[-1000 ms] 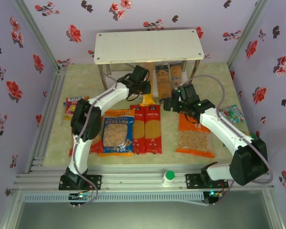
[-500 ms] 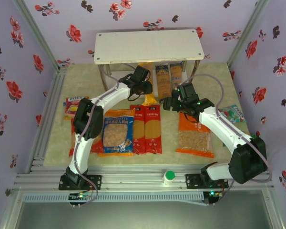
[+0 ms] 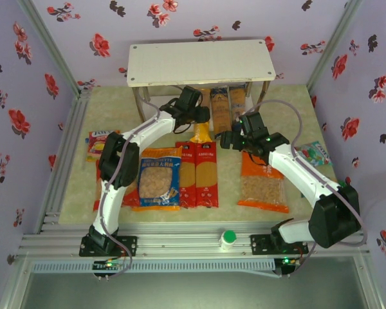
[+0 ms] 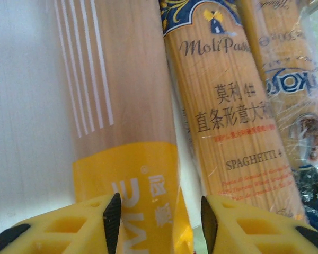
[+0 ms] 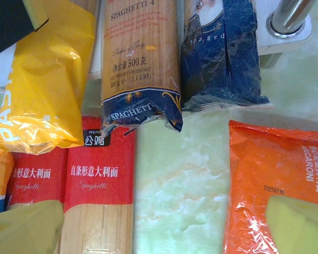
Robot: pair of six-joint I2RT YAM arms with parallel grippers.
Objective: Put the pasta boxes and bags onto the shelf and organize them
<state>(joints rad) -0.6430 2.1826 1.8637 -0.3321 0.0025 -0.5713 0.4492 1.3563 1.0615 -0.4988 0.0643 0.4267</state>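
The shelf (image 3: 199,61) stands at the back of the table. On its lower board (image 4: 21,106) lie two dark blue pasta boxes (image 3: 220,109) (image 3: 237,100) and the far end of the yellow one (image 4: 122,132). My left gripper (image 4: 160,225) (image 3: 202,116) is open, its fingers standing either side of the yellow box's near end. Two red boxes (image 3: 186,174) (image 3: 207,174) lie side by side on the table, with the blue bag (image 3: 159,179) to their left. The orange bag (image 3: 264,183) lies to the right. My right gripper (image 5: 161,233) (image 3: 228,138) hangs wide open over bare table between a red box (image 5: 98,185) and the orange bag (image 5: 281,169).
A small red-and-yellow packet (image 3: 98,145) lies at the left and a teal packet (image 3: 315,153) at the right. A shiny shelf leg (image 5: 289,16) stands beside the blue boxes. A white-and-green cap (image 3: 228,238) sits on the front rail. Flowered walls close in three sides.
My left gripper's jaws have spread apart from the yellow box and the gripper has shifted slightly toward the back. The right arm has stayed still.
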